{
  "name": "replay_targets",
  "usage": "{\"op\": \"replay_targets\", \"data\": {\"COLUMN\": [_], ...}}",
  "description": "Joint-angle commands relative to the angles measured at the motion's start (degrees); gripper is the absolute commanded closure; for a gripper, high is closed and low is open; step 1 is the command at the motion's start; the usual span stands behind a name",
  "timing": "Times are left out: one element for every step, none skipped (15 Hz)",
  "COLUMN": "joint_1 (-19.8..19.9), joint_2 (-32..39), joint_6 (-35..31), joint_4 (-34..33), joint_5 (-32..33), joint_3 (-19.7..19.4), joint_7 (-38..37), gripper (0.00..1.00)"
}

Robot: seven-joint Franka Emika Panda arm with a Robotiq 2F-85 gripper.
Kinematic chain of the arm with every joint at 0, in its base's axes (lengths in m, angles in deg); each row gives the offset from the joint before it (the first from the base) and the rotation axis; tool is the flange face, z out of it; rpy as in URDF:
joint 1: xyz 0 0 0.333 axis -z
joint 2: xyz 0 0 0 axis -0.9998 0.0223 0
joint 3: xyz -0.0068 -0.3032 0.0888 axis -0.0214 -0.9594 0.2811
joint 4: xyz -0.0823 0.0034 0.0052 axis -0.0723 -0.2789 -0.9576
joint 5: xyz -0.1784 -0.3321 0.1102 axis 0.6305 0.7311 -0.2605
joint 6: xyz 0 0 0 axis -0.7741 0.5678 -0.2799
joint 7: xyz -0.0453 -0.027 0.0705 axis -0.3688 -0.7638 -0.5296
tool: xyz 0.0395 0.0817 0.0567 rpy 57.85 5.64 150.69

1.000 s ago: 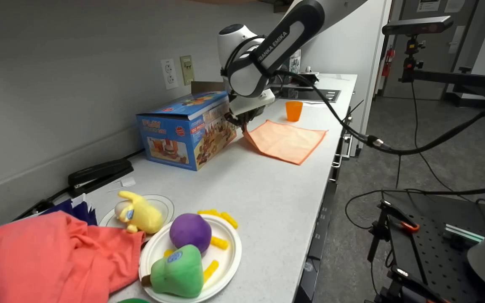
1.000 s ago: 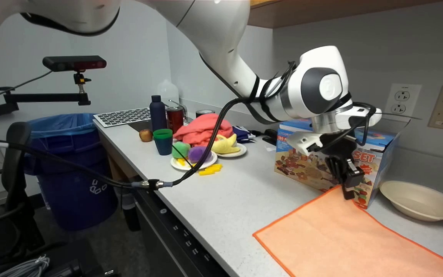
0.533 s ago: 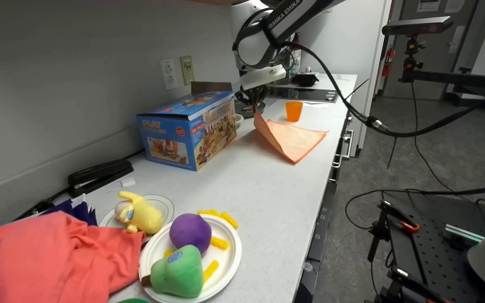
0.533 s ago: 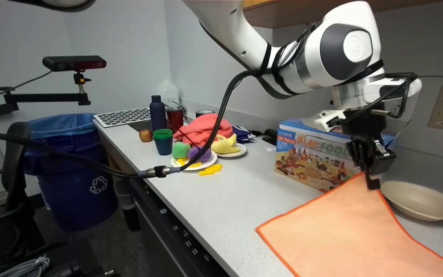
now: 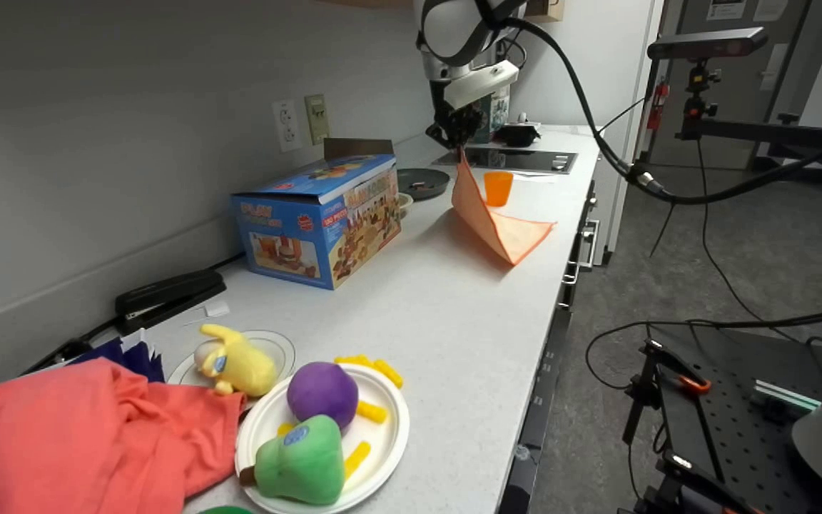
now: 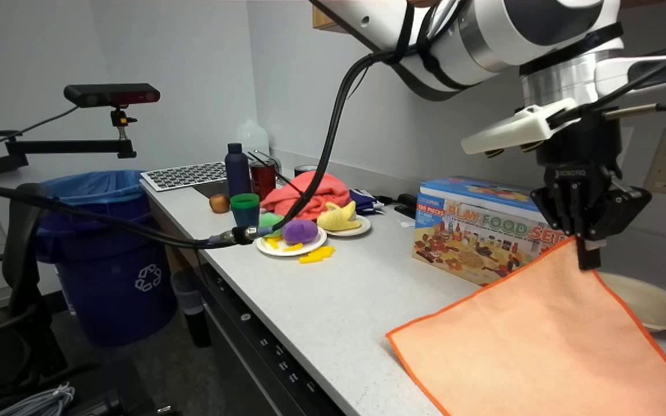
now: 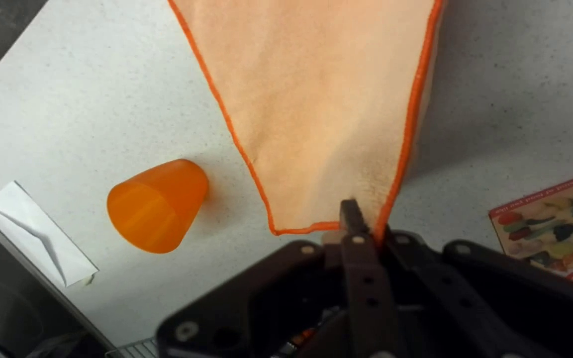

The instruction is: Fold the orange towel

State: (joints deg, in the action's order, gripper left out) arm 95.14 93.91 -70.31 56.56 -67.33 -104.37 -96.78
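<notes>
The orange towel lies partly on the white counter, with one corner lifted by my gripper. In an exterior view the towel rises in a slope up to the fingers. In the wrist view the towel runs from the fingertips toward the top edge. Its darker orange hem passes between the fingers, which are shut on it. One finger lies over the near face of the cloth; the other is mostly hidden behind it.
An orange cup stands right beside the raised cloth, also in the wrist view. A toy food box and a beige bowl stand along the wall. A dark pan and cooktop lie beyond. The counter's front edge borders the towel.
My gripper has risen and moved away from the box toward the cooktop side, pulling the held towel corner up. The towel's slope has grown steeper; its far part stays on the counter.
</notes>
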Motion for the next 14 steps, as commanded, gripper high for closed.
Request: {"op": "replay_targets", "data": {"joint_1": [3.40,3.72,3.85,3.37,3.07,2.78,2.66,2.61,2.71,2.86,3.06,3.25,3.26,3.48], "joint_2": [-2.41,-2.20,-2.07,-2.02,-1.82,-1.84,-1.93,-2.09,-2.38,-2.69,-3.14,-3.81,-4.40,-5.02], "joint_6": [-6.32,-7.95,-9.52,-10.94,-11.50,-12.60,-13.24,-13.86,-14.55,-15.15,-16.14,-17.31,-18.88,-20.00], "joint_4": [4.40,5.29,6.57,8.27,9.68,11.30,12.72,13.91,15.06,15.98,16.94,17.90,18.90,19.77], "joint_5": [-2.82,-5.16,-7.29,-8.18,-9.15,-9.94,-10.60,-11.33,-12.34,-13.14,-13.76,-13.97,-13.44,-13.60], "joint_3": [2.02,2.18,2.29,1.98,1.71,1.51,1.50,1.50,1.44,1.40,1.36,1.21,0.81,0.64], "joint_7": [3.52,0.60,-1.61,-4.78,-7.51,-10.21,-12.17,-14.01,-15.54,-16.83,-17.33,-17.38,-17.40,-17.13], "gripper": [1.00,1.00,1.00,1.00,1.00,1.00,1.00,1.00,1.00,1.00,1.00,1.00,1.00,1.00]}}
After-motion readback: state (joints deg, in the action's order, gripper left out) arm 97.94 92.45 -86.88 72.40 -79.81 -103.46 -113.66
